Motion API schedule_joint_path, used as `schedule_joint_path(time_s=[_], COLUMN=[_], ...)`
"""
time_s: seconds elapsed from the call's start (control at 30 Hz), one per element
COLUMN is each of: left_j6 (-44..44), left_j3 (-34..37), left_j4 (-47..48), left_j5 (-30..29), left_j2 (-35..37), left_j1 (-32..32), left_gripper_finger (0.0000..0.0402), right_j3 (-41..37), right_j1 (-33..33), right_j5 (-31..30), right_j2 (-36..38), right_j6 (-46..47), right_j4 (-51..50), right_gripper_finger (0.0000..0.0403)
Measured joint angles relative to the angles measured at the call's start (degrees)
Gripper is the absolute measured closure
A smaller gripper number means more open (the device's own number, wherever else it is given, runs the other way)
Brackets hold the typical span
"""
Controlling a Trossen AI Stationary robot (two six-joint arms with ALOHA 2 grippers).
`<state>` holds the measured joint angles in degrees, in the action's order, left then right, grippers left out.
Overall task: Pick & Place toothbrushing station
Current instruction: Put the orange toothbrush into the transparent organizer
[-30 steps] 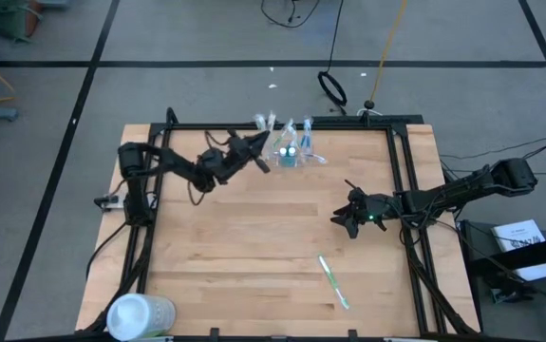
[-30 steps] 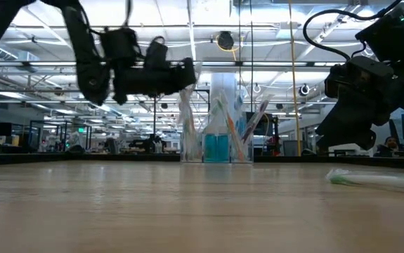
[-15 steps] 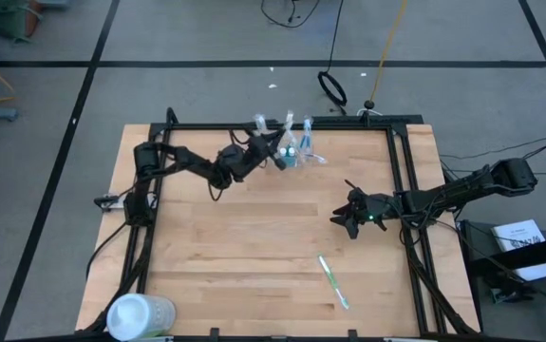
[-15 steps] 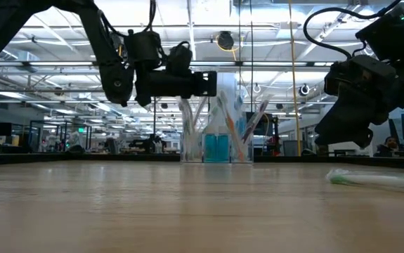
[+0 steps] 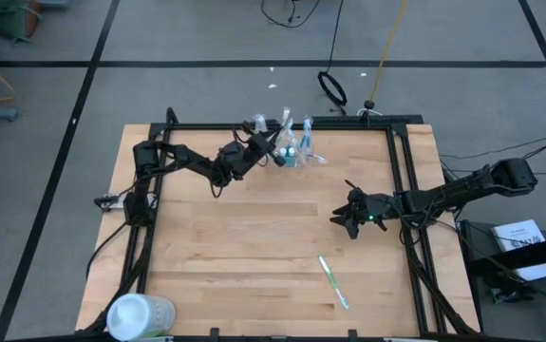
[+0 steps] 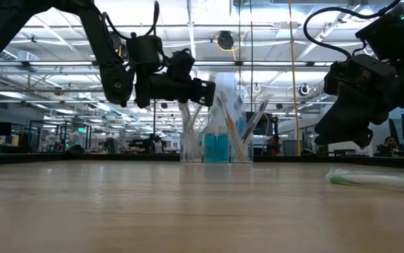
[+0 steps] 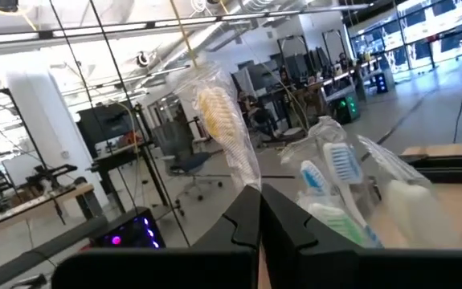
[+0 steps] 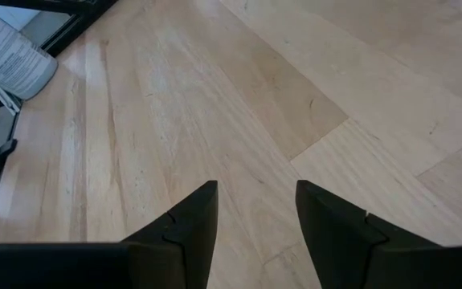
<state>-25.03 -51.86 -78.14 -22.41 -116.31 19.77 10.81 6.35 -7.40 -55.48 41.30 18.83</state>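
Note:
The clear cup [image 5: 290, 155] [image 6: 219, 144] stands at the table's far edge, holding wrapped toothbrushes [image 7: 337, 170] and blue tubes [image 6: 216, 149]. My left gripper [image 5: 272, 152] [image 6: 209, 91] [image 7: 257, 201] is just left of the cup well above its rim. It is shut, and a wrapped toothbrush with pale bristles [image 7: 218, 120] rises from its fingertips. Another wrapped toothbrush, with a green head [image 5: 332, 281] [image 6: 377, 179], lies flat on the wood at the near right. My right gripper [image 5: 341, 218] [image 8: 255, 205] hovers open over bare wood at the right. My left gripper holds the pale-bristled toothbrush by its upper part, pinched between the two shut fingers. The fingers reach in about level from the table's left. The toothbrush stands up from the fingertips, head uppermost and a little tilted, clear of the table.
A whitish round container [image 5: 141, 315] lies at the near left corner. Black frame rails [image 5: 398, 180] run along the table's left, right and far edges. Bare wood [image 5: 254, 237] fills the middle of the table.
My left gripper has gone toward the table's right edge, up to the cup, sinking a little and rolling about its own line. It has stayed shut the whole time.

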Motion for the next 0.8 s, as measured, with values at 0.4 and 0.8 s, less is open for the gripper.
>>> schedule_joint_path(time_s=[0.4, 0.8], left_j6=[-6.66, -9.47], left_j3=[0.02, 0.04], left_j4=[8.10, -7.28], left_j5=[-2.14, 2.99], left_j2=[-0.02, -0.02], left_j1=[-2.02, -1.05], left_gripper_finger=[0.0400, 0.0400], right_j3=[0.00, 0.00], right_j1=[0.00, 0.00], right_j5=[0.00, 0.00], right_j2=[0.00, 0.00], right_j6=[0.00, 0.00], right_j4=[0.02, 0.15], right_gripper_finger=[0.0243, 0.0243])
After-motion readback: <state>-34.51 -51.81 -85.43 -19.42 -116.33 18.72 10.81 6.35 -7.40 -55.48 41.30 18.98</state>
